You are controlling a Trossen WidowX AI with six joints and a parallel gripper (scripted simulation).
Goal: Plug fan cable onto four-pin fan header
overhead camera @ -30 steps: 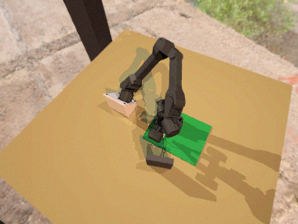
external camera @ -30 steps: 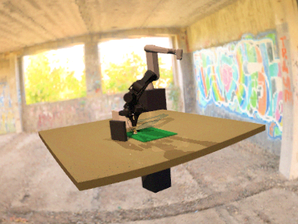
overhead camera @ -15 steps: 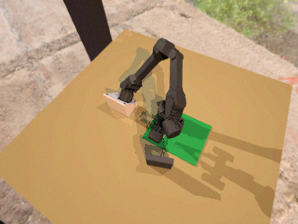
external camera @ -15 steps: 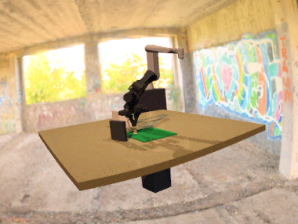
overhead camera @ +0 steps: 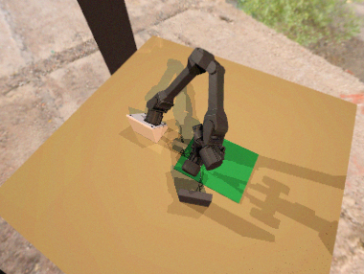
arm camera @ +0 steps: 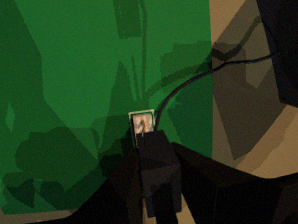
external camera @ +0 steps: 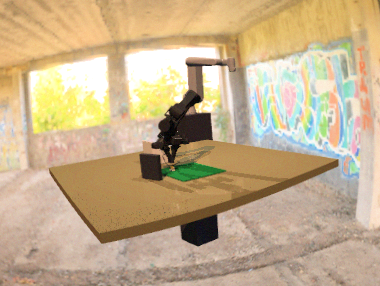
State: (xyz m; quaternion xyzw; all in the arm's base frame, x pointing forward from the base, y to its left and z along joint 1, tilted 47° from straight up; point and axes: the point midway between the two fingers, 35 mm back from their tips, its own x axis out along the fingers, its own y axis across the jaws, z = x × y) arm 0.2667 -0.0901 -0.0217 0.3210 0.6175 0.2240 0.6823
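The green board [overhead camera: 235,172] [external camera: 205,172] [arm camera: 75,60] lies flat on the table. The small fan header [arm camera: 142,119], pale inside a white outline, shows in the wrist view just beyond the plug; its near part is hidden. My gripper [arm camera: 153,152] [external camera: 172,161] is low over the board, shut on the dark plug [arm camera: 160,154]. The plug overlaps the header's near end in the wrist view; its height over the pins cannot be told. A black cable [arm camera: 187,83] curves to the dark fan [arm camera: 286,75] [overhead camera: 194,197] [external camera: 151,167], which stands beside the board.
The tan table [overhead camera: 96,192] [external camera: 100,200] carries everything. A pale block [overhead camera: 146,129] stands under the arm's base end. The arm arches over the board and hides part of it in the top view. Shadows cross the board.
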